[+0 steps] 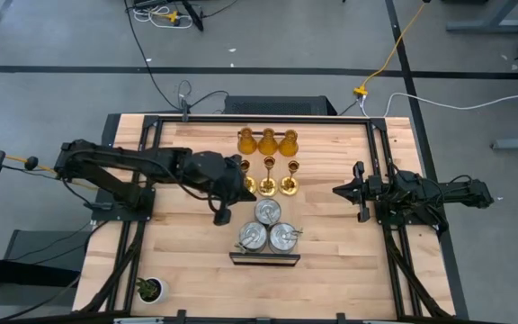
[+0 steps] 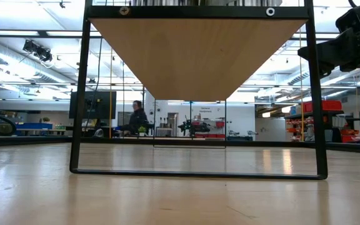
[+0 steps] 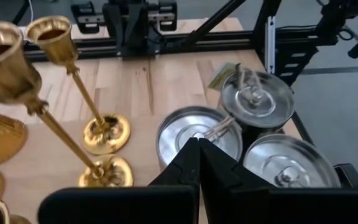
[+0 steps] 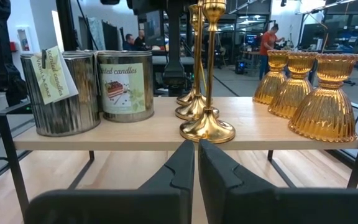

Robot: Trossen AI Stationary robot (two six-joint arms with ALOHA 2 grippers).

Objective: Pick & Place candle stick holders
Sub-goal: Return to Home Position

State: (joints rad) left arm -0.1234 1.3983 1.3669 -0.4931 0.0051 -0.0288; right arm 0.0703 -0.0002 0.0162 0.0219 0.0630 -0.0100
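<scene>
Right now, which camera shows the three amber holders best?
The right wrist view: the amber holders stand side-on, ribbed bells clear. The high view shows them as small tops in a row; the left wrist catches only an edge; the low view shows none.

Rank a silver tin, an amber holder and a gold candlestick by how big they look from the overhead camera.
1. silver tin, the widest round shape.
2. amber holder.
3. gold candlestick, though seen from above it shows mostly its small round base, so its height hardly counts.
</scene>
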